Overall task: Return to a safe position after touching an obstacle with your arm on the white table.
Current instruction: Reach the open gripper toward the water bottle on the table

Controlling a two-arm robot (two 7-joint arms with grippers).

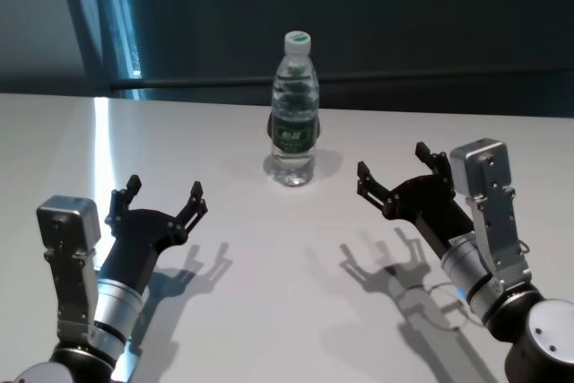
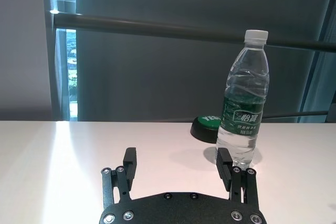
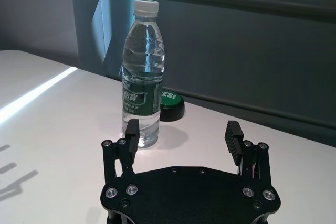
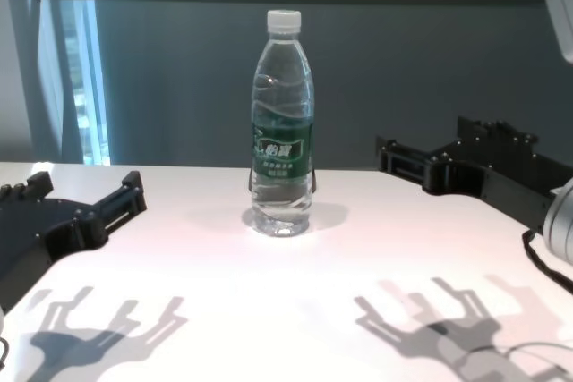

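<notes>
While both arms hover apart from the tall clear plastic bottle with white cap and green label point(image 1: 294, 114), upright at upper centre on the white table point(image 1: 269, 311), we should draw back low and slow. Left tool point(image 1: 158, 198) and right tool point(image 1: 395, 168) gape empty. A green round button point(image 3: 170, 104) sits behind the bottle.

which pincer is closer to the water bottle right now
Right. The right pincer hovers open just beside the water bottle, on the robot's right. The left pincer, also open, hangs farther off, to the left and nearer the robot.
</notes>
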